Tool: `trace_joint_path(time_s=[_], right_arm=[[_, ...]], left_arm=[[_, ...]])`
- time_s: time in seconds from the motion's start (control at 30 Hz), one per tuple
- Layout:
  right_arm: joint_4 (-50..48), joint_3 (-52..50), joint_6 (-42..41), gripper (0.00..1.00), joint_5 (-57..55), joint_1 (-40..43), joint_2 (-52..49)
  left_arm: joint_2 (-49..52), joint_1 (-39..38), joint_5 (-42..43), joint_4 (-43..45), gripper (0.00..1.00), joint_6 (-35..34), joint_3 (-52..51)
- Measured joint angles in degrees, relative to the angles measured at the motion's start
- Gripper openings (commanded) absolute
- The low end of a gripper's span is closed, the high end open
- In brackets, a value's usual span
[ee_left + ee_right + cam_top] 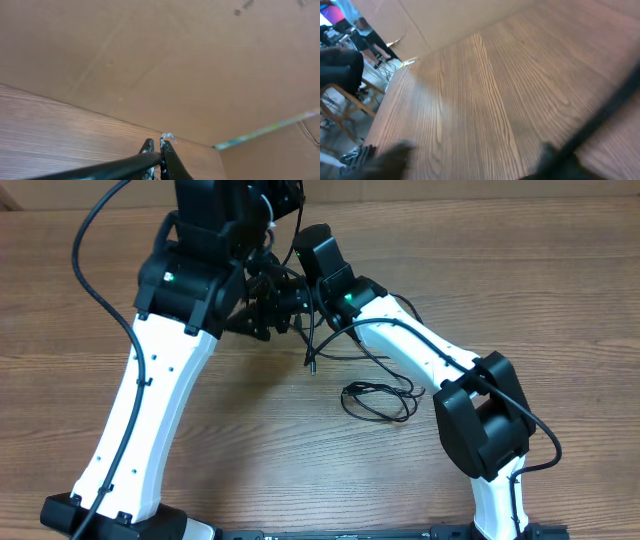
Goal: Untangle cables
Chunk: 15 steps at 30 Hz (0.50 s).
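A thin black cable lies in a loose loop on the wooden table. Another strand hangs by the right gripper, its small plug end near the tabletop. The left gripper is raised above the table; in its wrist view the gripper is shut on a black cable that runs off to the lower left. Well below it is the right gripper. The right wrist view is blurred: the right gripper has its fingers far apart, and a black cable crosses diagonally past the right finger.
A cardboard wall stands behind the table's far edge. Thick black arm cables curve over the left side. Chairs and people are beyond the table's edge in the right wrist view.
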<state>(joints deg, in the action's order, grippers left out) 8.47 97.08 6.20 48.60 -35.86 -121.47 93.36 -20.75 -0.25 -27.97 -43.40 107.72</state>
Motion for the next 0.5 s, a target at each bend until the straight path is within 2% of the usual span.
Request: trace_joint_path(time_s=[0.37,0.4,0.5], right_arm=[[2.8,0.0,-0.5,0.04,-2.3,0.9,0.0],[2.7,0.0,-0.8,0.04,-2.2,1.6,0.0],[1.7,0.0,-1.7,0.04,-1.1,4.5,0.0]], left_arm=[[0.0,-0.9,0.5,-4.3,0.08,1.0,0.1],[0.0,-0.9,0.7,-4.6,0.09,1.4,0.1],[0.0,-0.9,1.1,-5.1,0.25,2.5,0.1]])
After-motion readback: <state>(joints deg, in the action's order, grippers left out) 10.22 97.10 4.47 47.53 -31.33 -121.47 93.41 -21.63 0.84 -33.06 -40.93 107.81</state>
